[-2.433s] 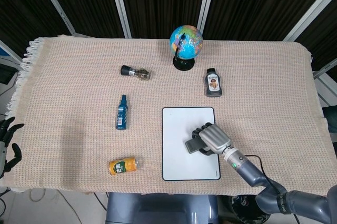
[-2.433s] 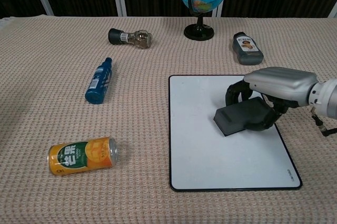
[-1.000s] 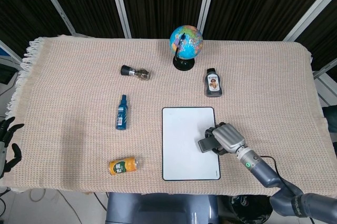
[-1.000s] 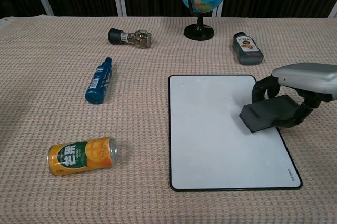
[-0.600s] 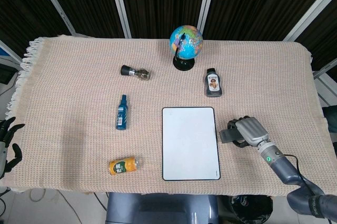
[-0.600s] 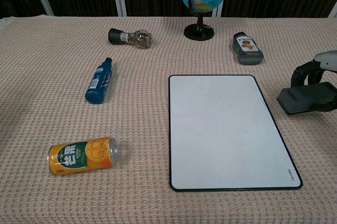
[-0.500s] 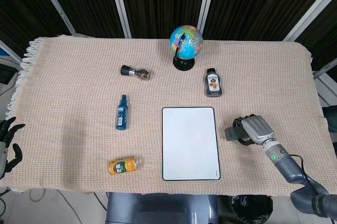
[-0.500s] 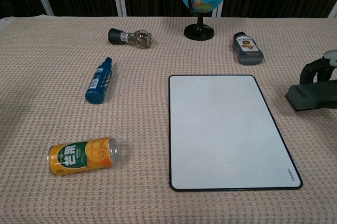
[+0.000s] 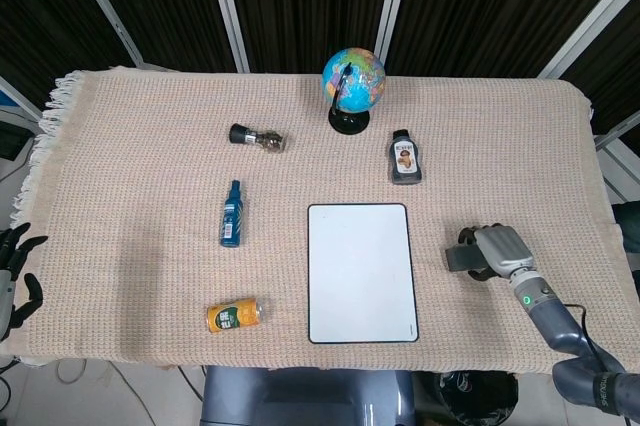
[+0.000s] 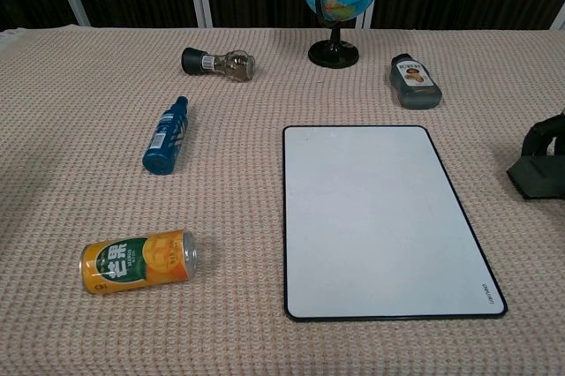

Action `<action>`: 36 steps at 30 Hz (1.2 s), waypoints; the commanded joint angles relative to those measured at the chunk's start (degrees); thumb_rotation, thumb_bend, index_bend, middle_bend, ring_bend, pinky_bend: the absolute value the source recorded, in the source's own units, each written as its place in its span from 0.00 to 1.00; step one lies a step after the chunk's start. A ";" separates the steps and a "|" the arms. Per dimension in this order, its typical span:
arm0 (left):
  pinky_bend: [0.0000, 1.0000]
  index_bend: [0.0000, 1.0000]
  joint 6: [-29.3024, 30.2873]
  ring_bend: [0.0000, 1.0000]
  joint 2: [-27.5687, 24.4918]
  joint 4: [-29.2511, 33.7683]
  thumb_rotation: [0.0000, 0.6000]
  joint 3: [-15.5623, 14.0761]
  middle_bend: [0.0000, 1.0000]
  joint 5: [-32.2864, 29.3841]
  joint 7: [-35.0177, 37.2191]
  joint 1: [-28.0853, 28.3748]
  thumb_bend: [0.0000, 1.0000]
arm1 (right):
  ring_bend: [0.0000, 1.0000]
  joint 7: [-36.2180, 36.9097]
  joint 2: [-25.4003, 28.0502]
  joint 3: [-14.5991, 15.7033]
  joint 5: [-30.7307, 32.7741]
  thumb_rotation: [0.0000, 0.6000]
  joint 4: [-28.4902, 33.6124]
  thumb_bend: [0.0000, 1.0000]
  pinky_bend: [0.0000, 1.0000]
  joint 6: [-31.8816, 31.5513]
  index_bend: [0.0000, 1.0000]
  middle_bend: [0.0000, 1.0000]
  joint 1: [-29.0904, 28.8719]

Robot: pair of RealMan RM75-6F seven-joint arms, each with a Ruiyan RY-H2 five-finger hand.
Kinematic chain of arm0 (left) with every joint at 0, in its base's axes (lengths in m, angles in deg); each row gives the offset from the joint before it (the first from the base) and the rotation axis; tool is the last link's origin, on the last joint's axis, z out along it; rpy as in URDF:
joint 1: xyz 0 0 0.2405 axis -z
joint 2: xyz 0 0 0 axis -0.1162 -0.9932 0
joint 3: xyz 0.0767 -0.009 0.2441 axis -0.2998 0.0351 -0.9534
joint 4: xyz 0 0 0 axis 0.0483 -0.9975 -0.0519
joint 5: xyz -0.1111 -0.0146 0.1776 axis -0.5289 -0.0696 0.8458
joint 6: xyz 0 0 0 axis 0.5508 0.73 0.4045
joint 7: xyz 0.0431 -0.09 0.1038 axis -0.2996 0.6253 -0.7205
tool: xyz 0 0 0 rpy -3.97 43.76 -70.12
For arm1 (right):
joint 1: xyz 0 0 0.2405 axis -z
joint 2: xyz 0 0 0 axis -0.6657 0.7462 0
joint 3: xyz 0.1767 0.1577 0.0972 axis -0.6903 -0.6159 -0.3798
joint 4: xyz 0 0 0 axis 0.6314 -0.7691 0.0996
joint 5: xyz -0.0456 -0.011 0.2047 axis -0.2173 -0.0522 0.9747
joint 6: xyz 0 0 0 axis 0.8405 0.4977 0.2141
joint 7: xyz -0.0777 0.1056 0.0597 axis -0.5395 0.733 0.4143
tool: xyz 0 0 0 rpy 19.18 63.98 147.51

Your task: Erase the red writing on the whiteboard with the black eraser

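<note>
Right hand [image 9: 497, 247] sits over the cloth to the right of the whiteboard [image 9: 361, 272], fingers opening around the black eraser [image 9: 462, 257]. The eraser sticks out from the hand toward the board but is clear of it, with bare cloth between the two. In the chest view only the eraser's end [image 10: 538, 178] and a dark curled finger [image 10: 540, 135] show at the right edge of frame; whether the eraser rests on the cloth or is held just above it cannot be told.

Whiteboard lies flat near the front-centre of the table, long side running near to far. Its surface reads plain white in both views; a small printed mark sits at the near right corner.

Left hand [image 9: 14, 274] is off the table past the left edge, low in the head view, fingers spread apart and holding nothing.

Other items on the woven cloth [image 9: 140, 176]: globe [image 9: 353, 80] on a black stand at the far centre; dark bottle [image 9: 405, 157] lying just right of it, between globe and whiteboard; spice grinder [image 9: 258, 137] on its side far left of centre; blue bottle [image 9: 232, 213] lying left of the whiteboard; orange can [image 9: 234, 315] on its side near the front edge, left of the whiteboard.
</note>
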State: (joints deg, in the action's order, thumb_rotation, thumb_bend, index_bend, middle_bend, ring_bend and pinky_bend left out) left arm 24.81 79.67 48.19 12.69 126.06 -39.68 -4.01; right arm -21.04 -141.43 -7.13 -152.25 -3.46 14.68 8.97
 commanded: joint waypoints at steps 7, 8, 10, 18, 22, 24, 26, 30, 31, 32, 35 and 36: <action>0.04 0.19 -0.11 0.00 -0.07 -0.14 1.00 0.05 0.04 -0.16 0.24 0.01 0.74 | 0.01 0.83 5.43 -1.89 0.14 1.00 6.49 0.07 0.15 -2.27 0.00 0.00 0.82; 0.04 0.19 -0.13 0.00 -0.08 -0.12 1.00 0.06 0.04 -0.17 0.26 0.02 0.74 | 0.01 0.86 6.31 -2.05 -0.06 1.00 7.44 0.07 0.15 -2.96 0.00 0.00 1.10; 0.04 0.19 -0.11 0.00 -0.10 -0.11 1.00 0.05 0.04 -0.12 0.27 0.02 0.74 | 0.01 1.15 8.25 -2.37 -0.78 1.00 9.87 0.07 0.15 -5.32 0.00 0.00 2.14; 0.04 0.19 -0.02 0.00 0.02 -0.07 1.00 -0.06 0.04 0.17 0.01 0.02 0.74 | 0.01 0.47 12.55 -0.92 -7.28 1.00 19.85 0.07 0.15 -22.73 0.00 0.00 11.36; 0.04 0.19 0.20 0.00 0.10 -0.12 1.00 -0.14 0.04 0.44 -0.08 -0.05 0.74 | 0.00 -2.49 11.65 0.43 -10.06 1.00 21.25 0.07 0.15 -30.60 0.00 0.00 16.07; 0.04 0.19 0.39 0.00 0.11 -0.14 1.00 -0.13 0.04 0.55 0.00 -0.11 0.74 | 0.00 -3.49 10.57 0.56 -10.83 1.00 20.90 0.07 0.15 -34.64 0.00 0.00 18.41; 0.04 0.19 0.51 0.00 0.12 -0.14 1.00 -0.10 0.04 0.60 0.08 -0.14 0.74 | 0.00 -3.74 9.67 0.45 -11.08 1.00 20.23 0.07 0.15 -37.63 0.00 0.00 20.13; 0.04 0.19 0.62 0.00 0.13 -0.21 1.00 -0.05 0.04 0.66 0.26 -0.17 0.74 | 0.00 -4.48 7.33 0.56 -12.09 1.00 17.92 0.07 0.15 -42.50 0.00 0.00 23.25; 0.04 0.19 0.65 0.00 0.14 -0.23 1.00 -0.04 0.04 0.68 0.31 -0.17 0.74 | 0.00 -4.94 6.90 0.61 -12.11 1.00 17.37 0.07 0.15 -43.10 0.00 0.00 23.81; 0.04 0.19 0.66 0.00 0.15 -0.24 1.00 -0.04 0.04 0.70 0.35 -0.17 0.74 | 0.00 -5.26 6.49 0.57 -12.12 1.00 16.83 0.06 0.14 -43.52 0.00 0.00 24.22; 0.04 0.19 0.80 0.00 0.11 -0.23 1.00 -0.05 0.04 0.89 0.43 -0.20 0.74 | 0.00 -5.50 6.06 0.05 -11.69 1.00 15.72 0.05 0.14 -43.56 0.00 0.00 24.69; 0.04 0.19 0.84 0.00 0.10 -0.24 1.00 -0.05 0.04 0.91 0.46 -0.21 0.74 | 0.00 -5.02 5.89 -0.29 -11.43 1.00 15.45 0.05 0.14 -43.69 0.00 0.00 24.86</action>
State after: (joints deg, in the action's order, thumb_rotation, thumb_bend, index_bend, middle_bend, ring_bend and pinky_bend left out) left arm 25.64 79.78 47.96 12.64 126.97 -39.24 -4.22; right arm -26.53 -135.26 -7.03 -163.92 12.33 -28.80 33.58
